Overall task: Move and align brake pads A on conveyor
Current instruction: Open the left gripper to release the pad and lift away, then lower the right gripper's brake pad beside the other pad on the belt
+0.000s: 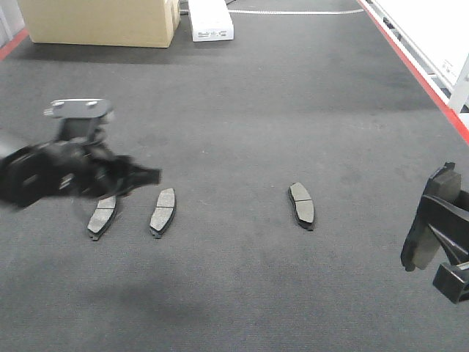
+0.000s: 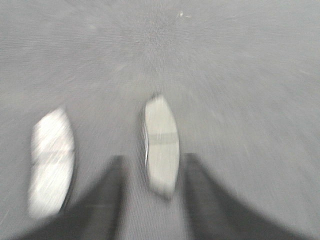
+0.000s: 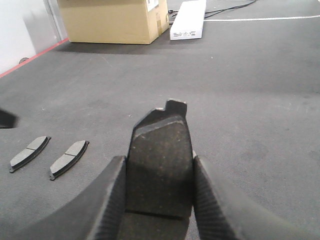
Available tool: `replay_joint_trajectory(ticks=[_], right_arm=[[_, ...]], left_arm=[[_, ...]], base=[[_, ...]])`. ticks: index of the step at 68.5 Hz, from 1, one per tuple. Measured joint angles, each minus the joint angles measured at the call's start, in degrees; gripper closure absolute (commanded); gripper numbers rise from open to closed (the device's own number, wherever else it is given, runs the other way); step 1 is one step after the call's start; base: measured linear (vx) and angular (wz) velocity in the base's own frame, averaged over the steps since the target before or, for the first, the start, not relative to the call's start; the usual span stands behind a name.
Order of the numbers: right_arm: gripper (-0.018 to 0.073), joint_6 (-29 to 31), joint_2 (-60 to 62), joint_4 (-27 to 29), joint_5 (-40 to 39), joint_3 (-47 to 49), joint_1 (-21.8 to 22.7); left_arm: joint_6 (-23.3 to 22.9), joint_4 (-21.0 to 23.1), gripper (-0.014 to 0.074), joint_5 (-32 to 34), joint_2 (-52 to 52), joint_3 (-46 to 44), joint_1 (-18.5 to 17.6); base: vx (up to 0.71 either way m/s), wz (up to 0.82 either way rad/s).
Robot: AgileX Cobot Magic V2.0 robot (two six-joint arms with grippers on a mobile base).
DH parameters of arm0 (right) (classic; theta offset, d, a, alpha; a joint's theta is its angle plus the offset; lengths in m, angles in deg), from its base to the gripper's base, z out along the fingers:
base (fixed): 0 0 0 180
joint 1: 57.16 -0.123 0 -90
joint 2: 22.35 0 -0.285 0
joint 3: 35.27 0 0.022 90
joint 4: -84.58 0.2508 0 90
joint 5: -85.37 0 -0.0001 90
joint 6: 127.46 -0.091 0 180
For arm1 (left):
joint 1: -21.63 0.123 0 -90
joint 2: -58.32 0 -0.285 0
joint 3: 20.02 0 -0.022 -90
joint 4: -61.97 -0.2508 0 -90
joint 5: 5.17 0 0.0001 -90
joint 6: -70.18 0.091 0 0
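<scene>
The right gripper (image 3: 159, 200) clamps one brake pad (image 3: 160, 165) upright between its fingers, above the conveyor (image 1: 293, 110). The left gripper (image 2: 152, 200) is parted, a pad (image 2: 161, 145) lying between its fingers at 12 o'clock; another pad (image 2: 50, 160) lies at 9 o'clock.

High front view down onto conveyor (image 1: 242, 110), wrist views low, close, sharing its pads (image 1: 163, 211)

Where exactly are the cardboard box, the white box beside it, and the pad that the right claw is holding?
Cardboard box (image 1: 102, 22): front view, its front face.
White box (image 1: 210, 20): front view, its top.
Pad held by the right claw (image 3: 159, 165): right wrist view, the middle of its dark face.
</scene>
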Motion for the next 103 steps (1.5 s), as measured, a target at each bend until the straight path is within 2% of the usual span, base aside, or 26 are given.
replay_joint_trajectory(ticks=[4, 28, 42, 51, 63, 103], right_arm=[[0.0536, 0.0, 0.0, 0.0, 0.0, 0.0, 0.0], [0.0536, 0.0, 0.0, 0.0, 0.0, 0.0, 0.0], [0.0536, 0.0, 0.0, 0.0, 0.0, 0.0, 0.0], [0.0536, 0.0, 0.0, 0.0, 0.0, 0.0, 0.0], [0.0536, 0.0, 0.0, 0.0, 0.0, 0.0, 0.0], [0.0536, 0.0, -1.4, 1.1, -0.2, 0.6, 0.0]], left_arm=[[0.0, -0.1, 0.0607, 1.1, -4.0, 3.7, 0.0], [0.0, -0.2, 0.0604, 4.1, -26.7, 20.7, 0.0], [0.0, -0.8, 0.0604, 8.2, -40.2, 28.1, 0.0], [0.0, -1.5, 0.0604, 8.0, -46.4, 31.0, 0.0], [0.0, -1.7, 0.0603, 7.5, -49.6, 31.5, 0.0], [0.0, -1.7, 0.0603, 7.2, -49.9, 31.5, 0.0]], base=[[0.0, 0.0], [0.0, 0.0], [0.0, 0.0], [0.0, 0.0], [0.0, 0.0], [0.0, 0.0]])
